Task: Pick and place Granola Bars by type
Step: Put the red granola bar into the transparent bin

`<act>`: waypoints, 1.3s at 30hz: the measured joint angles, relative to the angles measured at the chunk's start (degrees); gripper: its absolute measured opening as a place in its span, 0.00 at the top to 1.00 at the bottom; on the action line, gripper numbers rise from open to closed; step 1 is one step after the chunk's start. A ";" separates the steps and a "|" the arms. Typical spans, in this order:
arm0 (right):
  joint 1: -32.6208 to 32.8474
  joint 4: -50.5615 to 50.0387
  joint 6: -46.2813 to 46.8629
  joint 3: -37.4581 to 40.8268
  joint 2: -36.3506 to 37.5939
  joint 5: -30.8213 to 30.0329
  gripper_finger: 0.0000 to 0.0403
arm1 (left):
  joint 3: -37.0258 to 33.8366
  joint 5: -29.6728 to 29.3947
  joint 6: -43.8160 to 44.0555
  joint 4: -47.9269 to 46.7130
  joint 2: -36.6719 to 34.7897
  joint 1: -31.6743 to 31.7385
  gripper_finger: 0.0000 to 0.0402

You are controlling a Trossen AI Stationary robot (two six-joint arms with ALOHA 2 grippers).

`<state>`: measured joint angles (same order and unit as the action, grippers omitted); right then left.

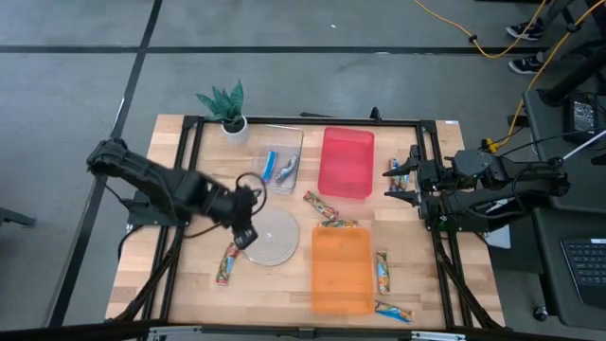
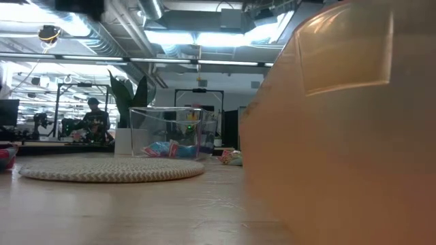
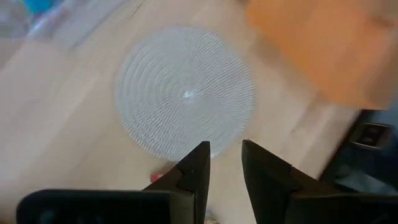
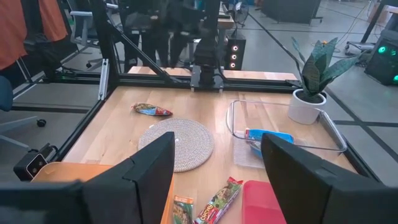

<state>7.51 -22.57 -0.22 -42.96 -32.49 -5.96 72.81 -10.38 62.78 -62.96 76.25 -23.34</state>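
Granola bars lie scattered on the wooden table: one red-brown bar [image 1: 227,263] left of the round woven mat [image 1: 270,237], two [image 1: 320,204] [image 1: 339,224] between the bins, and two [image 1: 382,270] [image 1: 393,311] right of the orange bin [image 1: 341,270]. Blue bars [image 1: 279,169] lie in the clear bin [image 1: 275,156]. My left gripper [image 1: 248,232] [image 3: 225,158] hovers over the mat's near-left edge, pointing steeply down, open by a narrow gap with nothing between its fingers. My right gripper [image 1: 402,180] [image 4: 217,180] waits open at the table's right side, holding nothing.
A red bin [image 1: 347,161] stands right of the clear bin, and a potted plant [image 1: 227,109] at the far left. One more bar [image 1: 395,169] lies beside my right gripper. A black frame runs around the table's edges. Bare wood shows at the near left.
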 joint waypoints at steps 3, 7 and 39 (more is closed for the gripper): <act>0.02 0.00 0.03 0.00 0.00 0.01 0.40 | -3.91 -2.49 8.88 0.31 0.03 -4.35 0.79; 0.01 0.00 0.08 0.00 0.00 0.00 0.40 | -9.18 -1.58 19.33 2.08 0.06 -9.55 0.78; 0.02 -0.02 0.16 0.00 -0.03 0.04 0.40 | -31.05 -0.37 48.51 25.22 2.85 -21.94 0.40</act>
<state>7.53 -22.59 -0.05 -42.96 -32.52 -5.91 41.76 -10.74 111.28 -37.74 79.10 -45.28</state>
